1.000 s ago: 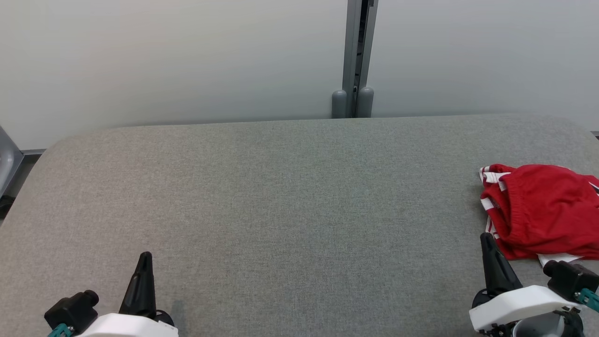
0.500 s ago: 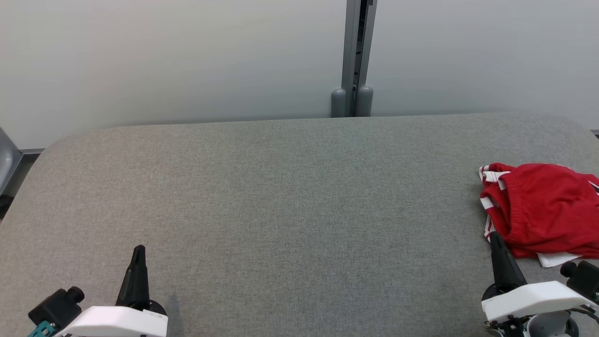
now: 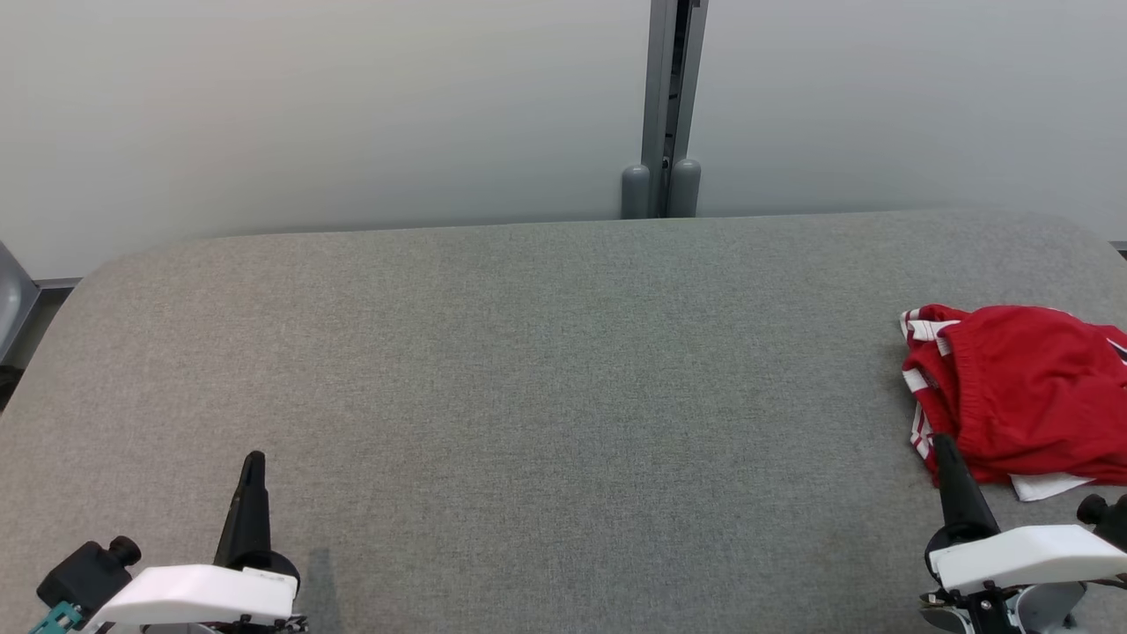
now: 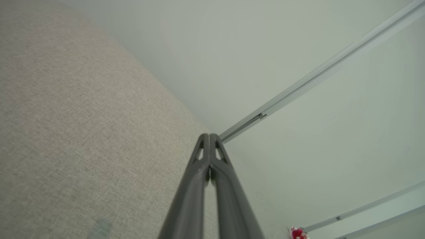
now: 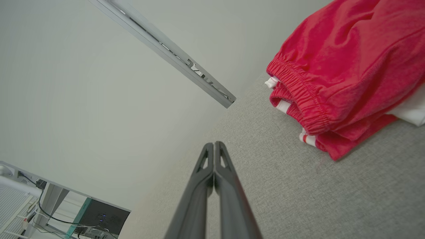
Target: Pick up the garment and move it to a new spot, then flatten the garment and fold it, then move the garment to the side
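The garment (image 3: 1026, 405) is a red piece with white stripes and an elastic waistband, folded into a compact bundle at the right edge of the grey padded table (image 3: 546, 370). It fills the upper right of the right wrist view (image 5: 345, 69) and is a tiny red speck in the left wrist view (image 4: 296, 233). My right gripper (image 3: 944, 443) is shut and empty, its tip just in front of the bundle's near left corner. My left gripper (image 3: 254, 460) is shut and empty at the near left, far from the garment. Both pairs of fingers press together in the wrist views (image 4: 209, 136) (image 5: 214, 144).
A pale wall with a grey vertical post (image 3: 666, 106) stands behind the table. A metal edge (image 3: 11, 299) shows at the far left. In the right wrist view a dark monitor and cables (image 5: 99, 215) sit beyond the table. The table's middle is bare grey fabric.
Both grippers have barely moved, the left one shifting slightly left and the right one slightly right. The garment lies where it was.
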{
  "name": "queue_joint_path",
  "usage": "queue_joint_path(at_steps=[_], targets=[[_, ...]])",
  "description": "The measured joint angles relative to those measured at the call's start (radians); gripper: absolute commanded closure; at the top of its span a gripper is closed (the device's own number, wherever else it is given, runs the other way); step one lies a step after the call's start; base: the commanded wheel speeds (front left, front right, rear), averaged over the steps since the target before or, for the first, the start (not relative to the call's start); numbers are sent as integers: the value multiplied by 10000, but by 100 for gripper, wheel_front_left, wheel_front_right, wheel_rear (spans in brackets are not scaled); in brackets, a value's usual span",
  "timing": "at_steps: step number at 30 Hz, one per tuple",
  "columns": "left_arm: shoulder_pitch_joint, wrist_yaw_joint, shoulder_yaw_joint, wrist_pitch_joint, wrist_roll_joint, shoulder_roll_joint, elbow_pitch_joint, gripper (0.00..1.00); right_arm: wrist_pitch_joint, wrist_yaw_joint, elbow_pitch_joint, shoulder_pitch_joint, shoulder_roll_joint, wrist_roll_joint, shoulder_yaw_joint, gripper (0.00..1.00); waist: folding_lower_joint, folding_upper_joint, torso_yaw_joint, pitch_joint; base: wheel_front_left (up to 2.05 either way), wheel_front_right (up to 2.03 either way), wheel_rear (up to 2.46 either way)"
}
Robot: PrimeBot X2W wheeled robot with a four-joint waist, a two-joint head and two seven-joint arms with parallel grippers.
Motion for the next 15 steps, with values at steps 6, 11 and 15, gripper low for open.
queue_joint_path(at_steps=[6,11,15], targets=[[-33,-35,52,194,-677,4,-21,100,178,-2,-59,-42,2,700,-82,100,0,0,-8,14,0,0,0],[-125,-50,98,337,-1223,10,-33,100,334,-2,-117,-52,4,1260,-157,100,0,0,-16,26,0,0,0],[-196,-73,123,420,-1555,13,-48,100,424,-2,-140,-55,4,1563,-217,100,-1,0,-20,33,0,0,0]])
